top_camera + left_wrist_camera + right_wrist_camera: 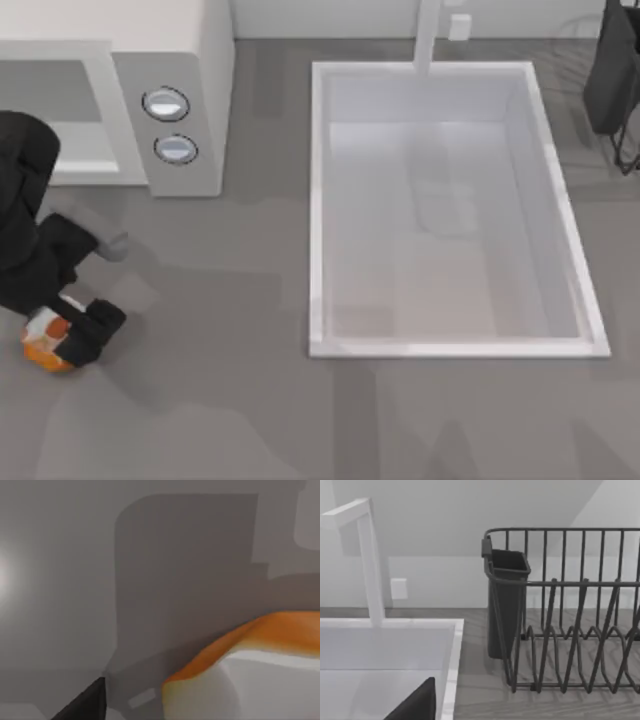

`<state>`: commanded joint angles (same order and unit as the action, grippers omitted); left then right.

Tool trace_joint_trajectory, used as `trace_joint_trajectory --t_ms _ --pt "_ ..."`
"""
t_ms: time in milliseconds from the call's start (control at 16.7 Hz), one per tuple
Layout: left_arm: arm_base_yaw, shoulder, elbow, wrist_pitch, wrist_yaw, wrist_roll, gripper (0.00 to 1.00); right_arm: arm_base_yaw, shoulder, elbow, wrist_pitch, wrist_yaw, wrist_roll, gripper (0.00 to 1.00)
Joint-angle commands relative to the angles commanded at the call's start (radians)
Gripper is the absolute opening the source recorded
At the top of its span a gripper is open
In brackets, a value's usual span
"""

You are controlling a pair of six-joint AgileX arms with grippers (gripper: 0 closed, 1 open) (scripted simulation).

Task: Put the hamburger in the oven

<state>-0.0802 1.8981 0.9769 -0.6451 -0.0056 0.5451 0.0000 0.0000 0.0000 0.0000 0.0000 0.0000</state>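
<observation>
The grey tabletop (250, 420) carries a white sink (320, 200) at centre-right and the oven (205, 90) at rear left. In front of the oven, near the left edge, the left gripper (60, 335) has its jaws open at the hamburger (45, 350).

A dark wire dish rack (580, 630) stands on the grey wood-grain tabletop (480, 690), with a dark rectangular utensil cup (505, 605) hung on its near corner. Just beside the rack lies the large white rectangular sink basin (452, 670), a white angular faucet (370, 565) rising behind its rim. A small white plate sits on the pale wall (399, 588). A black finger of the right tool (417, 705) juts over the basin.
</observation>
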Motion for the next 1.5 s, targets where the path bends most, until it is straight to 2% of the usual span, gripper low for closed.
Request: trace_joint_trajectory --t_ms 240,1020,1500 --pt "0.000 0.001 -0.001 0.001 0.000 0.000 1.00 0.000 0.000 0.000 0.000 0.000 0.000 1.00" --pt "0.000 0.001 -0.001 0.001 0.000 0.000 0.02 0.000 0.000 0.000 0.000 0.000 0.000 1.00" --pt "0.000 0.001 -0.001 0.001 0.000 0.000 0.00 0.000 0.000 0.000 0.000 0.000 0.000 1.00"
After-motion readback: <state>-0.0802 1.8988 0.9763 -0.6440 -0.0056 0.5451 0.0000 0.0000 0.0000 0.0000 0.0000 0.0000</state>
